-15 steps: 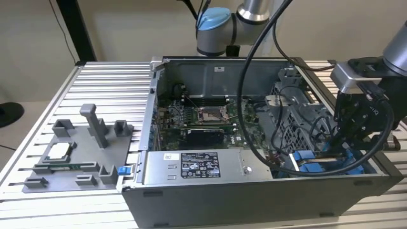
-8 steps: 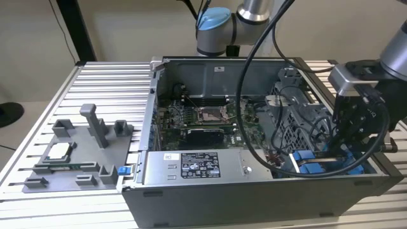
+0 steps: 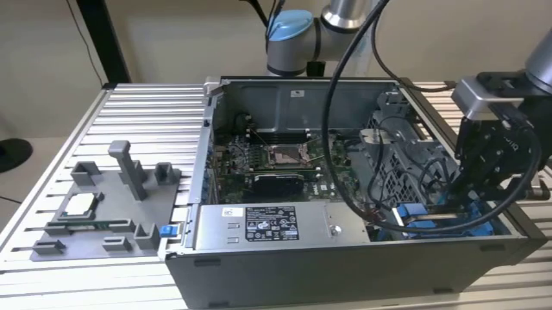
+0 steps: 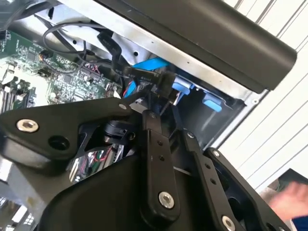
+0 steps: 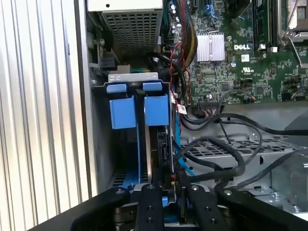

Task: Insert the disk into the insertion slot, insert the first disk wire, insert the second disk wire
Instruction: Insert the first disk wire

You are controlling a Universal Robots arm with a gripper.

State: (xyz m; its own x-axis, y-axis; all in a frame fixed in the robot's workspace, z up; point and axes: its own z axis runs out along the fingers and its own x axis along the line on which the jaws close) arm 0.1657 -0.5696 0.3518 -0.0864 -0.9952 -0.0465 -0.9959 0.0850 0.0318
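Exterior view: grey fixture (image 3: 103, 213) beside case (image 3: 345, 274)

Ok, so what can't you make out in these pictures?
Disk: first wrist view, edge-on in the slot; its near end is behind the gripper.
Slot: exterior view, the gripper stands in front of part of it.
Which wires are plugged in: second wrist view, black cables tangle over the plugs.
Pale blur: second wrist view, cut off by the edge, unidentifiable.
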